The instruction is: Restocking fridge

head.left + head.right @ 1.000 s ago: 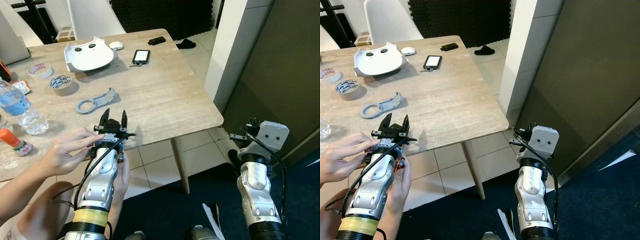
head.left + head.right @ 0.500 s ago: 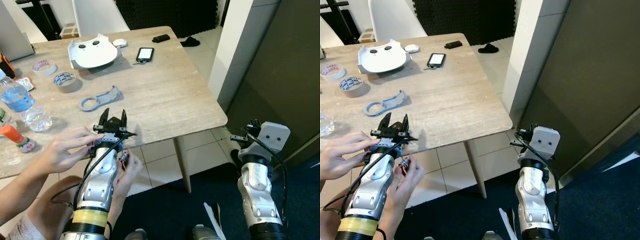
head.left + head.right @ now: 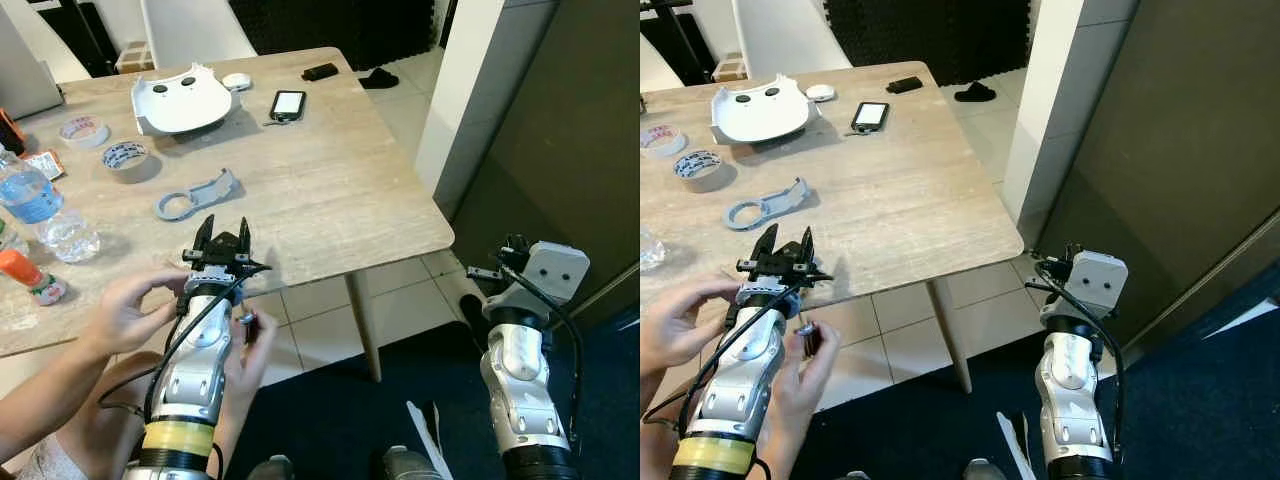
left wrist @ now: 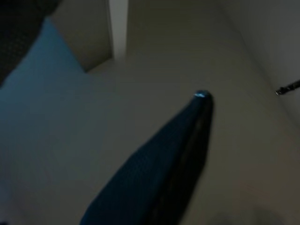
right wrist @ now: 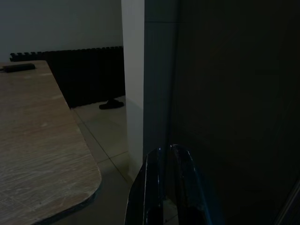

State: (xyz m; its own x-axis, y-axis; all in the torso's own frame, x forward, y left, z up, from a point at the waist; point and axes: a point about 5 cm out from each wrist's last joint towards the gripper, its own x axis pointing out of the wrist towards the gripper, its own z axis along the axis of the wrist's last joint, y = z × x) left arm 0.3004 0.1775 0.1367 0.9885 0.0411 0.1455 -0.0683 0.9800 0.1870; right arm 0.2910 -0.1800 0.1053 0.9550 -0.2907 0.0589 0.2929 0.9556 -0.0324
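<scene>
My left gripper (image 3: 226, 224) points up at the near edge of the wooden table (image 3: 320, 170), open with nothing between its fingers. A person's hand holds that wrist from the left; the other hand pinches a small dark part (image 3: 247, 324) beside it. A clear water bottle (image 3: 38, 208) with a blue label stands on the table's left side, well left of the gripper. My right arm (image 3: 520, 350) hangs low at the right beside a tall dark panel (image 3: 560, 120). In the right wrist view my right gripper (image 5: 164, 154) is shut on nothing.
On the table lie a grey plastic bracket (image 3: 192, 196), two tape rolls (image 3: 125, 156), a white shell part (image 3: 180, 100), a phone (image 3: 288, 102) and an orange-capped item (image 3: 28, 277). A white pillar (image 3: 465, 70) stands right of the table. Tiled floor lies below.
The person's nearer hand is still beside my left wrist with the small part. The view has shifted slightly. Both grippers stay as they were.
</scene>
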